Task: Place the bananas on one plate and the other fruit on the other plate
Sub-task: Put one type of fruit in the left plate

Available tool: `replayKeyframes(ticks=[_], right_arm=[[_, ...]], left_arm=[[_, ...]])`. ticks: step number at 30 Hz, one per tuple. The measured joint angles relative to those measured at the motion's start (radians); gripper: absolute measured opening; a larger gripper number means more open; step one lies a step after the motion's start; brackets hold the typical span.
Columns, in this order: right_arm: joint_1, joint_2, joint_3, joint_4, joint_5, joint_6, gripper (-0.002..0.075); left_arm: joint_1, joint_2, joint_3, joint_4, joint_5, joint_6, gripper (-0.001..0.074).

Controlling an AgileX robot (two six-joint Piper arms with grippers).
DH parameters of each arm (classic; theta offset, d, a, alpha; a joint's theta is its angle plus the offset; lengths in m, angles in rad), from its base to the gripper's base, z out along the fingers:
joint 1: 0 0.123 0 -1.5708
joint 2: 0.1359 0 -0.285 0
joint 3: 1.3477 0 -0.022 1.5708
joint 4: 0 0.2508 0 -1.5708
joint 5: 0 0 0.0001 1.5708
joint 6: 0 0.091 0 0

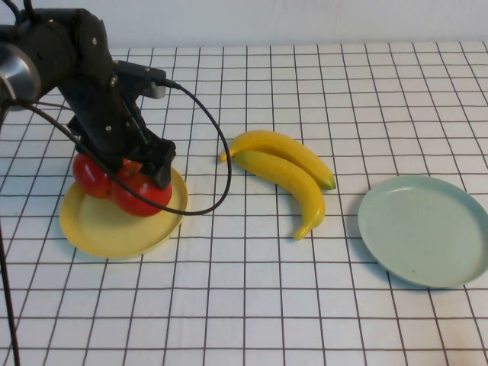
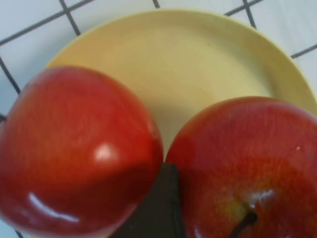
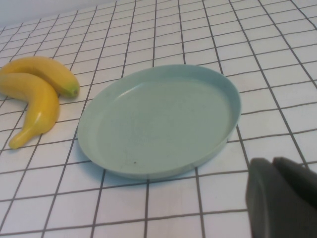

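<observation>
Across the checked table [image 1: 252,305]: I see two plates well apart, fruit between and on them.
Left arm [image 1: 84,69]: it reaches down over the yellow plate.
Pale blue-green plate [image 1: 424,229]: bare, on my right side; nothing placed yet.
Yellow plate [image 1: 99,229]: on my left side; it carries both apples.
Bananas [image 1: 286,174]: two, touching, on the cloth between the plates, nearer the blue-green one.
Apples [image 1: 137,194]: two, side by side on the yellow plate, touching or nearly so.
Left gripper [image 1: 145,169]: low over the apples, jaws spread wide; one finger [image 2: 158,208] shows between the two apples, gripping neither.
Right gripper [image 3: 282,198]: parked near the blue-green plate, closed, holding nothing.
Progress: I judge the apple half done; both bananas remain.
</observation>
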Motion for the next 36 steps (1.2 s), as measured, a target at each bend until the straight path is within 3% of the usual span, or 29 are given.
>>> replayKeyframes(ticks=[8,12,22,36], right_arm=[[0.000,0.000,0.000,0.000,0.000,0.000,-0.0017],[0.000,0.000,0.000,0.001,0.000,0.000,-0.0017],[0.000,0.000,0.000,0.001,0.000,0.000,-0.0017],[0.000,0.000,0.000,0.001,0.000,0.000,-0.0017]], left_arm=[[0.000,0.000,0.000,0.016,0.037,-0.112,0.0668],[-0.025,0.000,0.000,0.111,0.022,-0.222,0.0668],[-0.218,0.000,0.000,0.516,0.032,-0.436,0.0668],[-0.244,0.000,0.000,0.526,0.018,-0.581,0.0668]])
